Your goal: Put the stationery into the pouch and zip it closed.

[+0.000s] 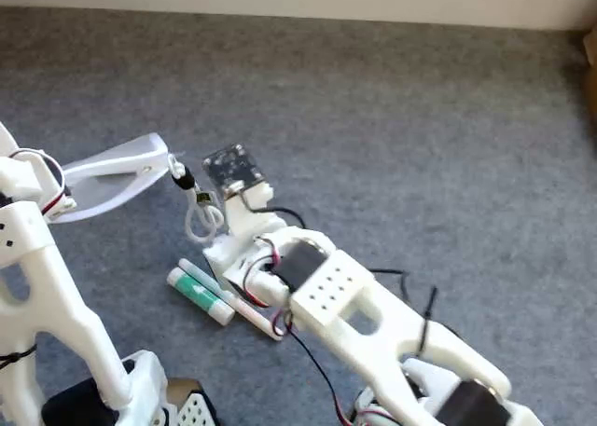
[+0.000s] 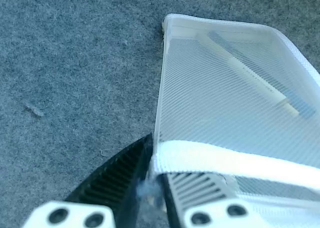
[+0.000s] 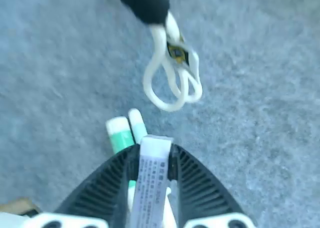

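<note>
Finely ribbed pouch (image 2: pixel 225 88); flat, perhaps paper-labelled stick (image 3: pixel 150 180).

Print is there, but none of it can be read.
A paper label (image 3: pixel 150 188) with rows of small dark print is wrapped on the white stick (image 3: pixel 156 144) clamped between the jaws of the right gripper (image 3: pixel 152 153); the letters are too small and blurred to make out. Inside the mesh pouch (image 2: pixel 200 103), a slim white pen (image 2: pixel 245 68) carries a thin line of tiny print, also not readable.
</note>
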Action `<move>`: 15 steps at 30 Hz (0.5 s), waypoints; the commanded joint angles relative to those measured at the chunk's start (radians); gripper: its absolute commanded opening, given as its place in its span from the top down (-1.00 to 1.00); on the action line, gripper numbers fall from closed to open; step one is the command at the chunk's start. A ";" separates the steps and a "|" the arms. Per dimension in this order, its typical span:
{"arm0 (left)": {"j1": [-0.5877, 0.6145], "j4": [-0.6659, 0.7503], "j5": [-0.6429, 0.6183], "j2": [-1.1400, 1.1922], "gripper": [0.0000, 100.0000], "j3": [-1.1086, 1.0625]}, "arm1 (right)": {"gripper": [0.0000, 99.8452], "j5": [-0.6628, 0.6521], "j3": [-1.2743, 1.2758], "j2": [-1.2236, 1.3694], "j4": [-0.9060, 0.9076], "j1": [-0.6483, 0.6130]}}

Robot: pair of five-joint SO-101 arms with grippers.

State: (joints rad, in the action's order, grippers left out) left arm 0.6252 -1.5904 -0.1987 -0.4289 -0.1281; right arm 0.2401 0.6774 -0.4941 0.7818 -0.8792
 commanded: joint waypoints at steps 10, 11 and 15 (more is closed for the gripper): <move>0.016 0.015 -0.015 0.004 0.99 -0.004 | 0.99 0.018 -0.013 -0.317 -0.378 -0.002; 0.016 0.015 -0.015 0.004 0.99 -0.004 | 0.99 0.018 -0.013 -0.317 -0.421 -0.002; 0.012 0.014 -0.015 0.004 0.99 -0.004 | 0.99 0.018 -0.015 -0.317 -0.572 -0.021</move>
State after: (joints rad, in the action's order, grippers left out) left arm 0.6252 -1.5904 -0.1987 -0.4289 -0.1281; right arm 0.2539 0.6805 -0.7656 0.3353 -0.8792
